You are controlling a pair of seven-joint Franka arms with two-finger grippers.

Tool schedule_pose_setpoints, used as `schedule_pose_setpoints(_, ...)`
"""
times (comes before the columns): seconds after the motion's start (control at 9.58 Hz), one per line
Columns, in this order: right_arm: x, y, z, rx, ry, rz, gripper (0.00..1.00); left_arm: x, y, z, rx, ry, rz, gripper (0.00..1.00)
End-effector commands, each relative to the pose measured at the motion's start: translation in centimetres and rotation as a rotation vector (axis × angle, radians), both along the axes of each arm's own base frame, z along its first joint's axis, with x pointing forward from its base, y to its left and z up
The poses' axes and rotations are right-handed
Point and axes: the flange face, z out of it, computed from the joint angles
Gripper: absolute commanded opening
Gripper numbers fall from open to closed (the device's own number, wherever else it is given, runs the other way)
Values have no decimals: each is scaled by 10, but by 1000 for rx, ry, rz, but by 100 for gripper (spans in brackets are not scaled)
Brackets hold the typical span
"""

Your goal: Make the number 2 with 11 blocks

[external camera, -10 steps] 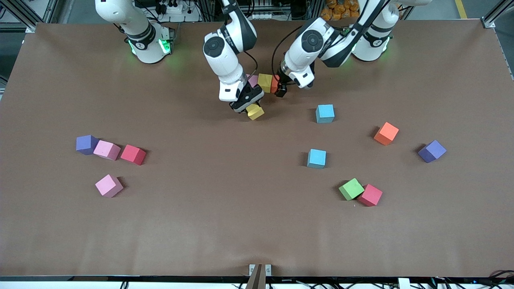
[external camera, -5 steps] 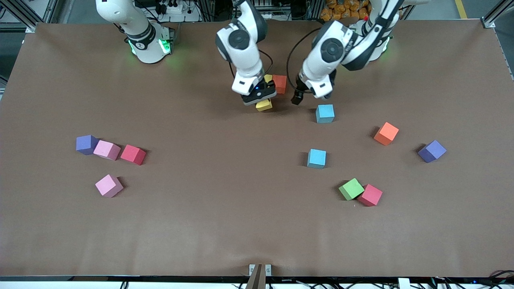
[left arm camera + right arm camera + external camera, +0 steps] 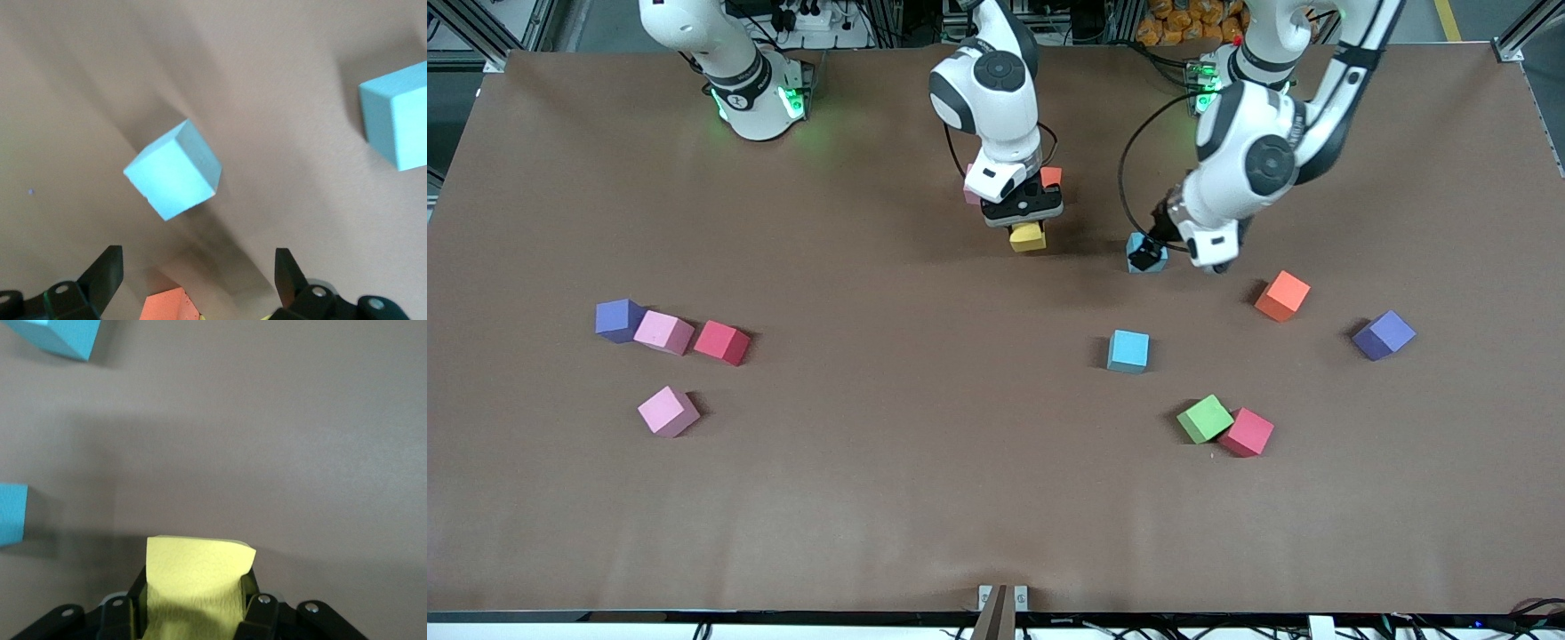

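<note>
Your left pincer (image 3: 1145,258), fingers spread, hangs directly over a light blue block (image 3: 1136,240) on the bench (image 3: 871,498), the arm nearer it, while your right pincer (image 3: 1024,222) pinches a yellow block (image 3: 1028,237) above the bench beside the orange-red block (image 3: 1051,176).

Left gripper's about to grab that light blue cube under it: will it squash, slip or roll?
The light blue cube looks matte, so likely grippy. The yellow cube dents in the right gripper, so probably soft, light foam. Flat faces: unlikely to roll.
</note>
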Motion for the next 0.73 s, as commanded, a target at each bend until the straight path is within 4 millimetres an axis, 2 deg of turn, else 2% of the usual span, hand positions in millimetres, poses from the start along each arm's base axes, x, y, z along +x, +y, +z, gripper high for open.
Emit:
schedule_pose_setpoints(0.0,-20,19,0,-24,-70,-39,13,-2,-4,4,41,-27,-133,100)
schedule_pose_setpoints(0.31,-45,29,-13,-54,-120,-70,13,-13,-20,-11,104,-69,-474,100)
schedule_pose_setpoints(0.63,-67,36,-32,-79,-144,-90,12,-12,-12,-21,56,-67,-661,100)
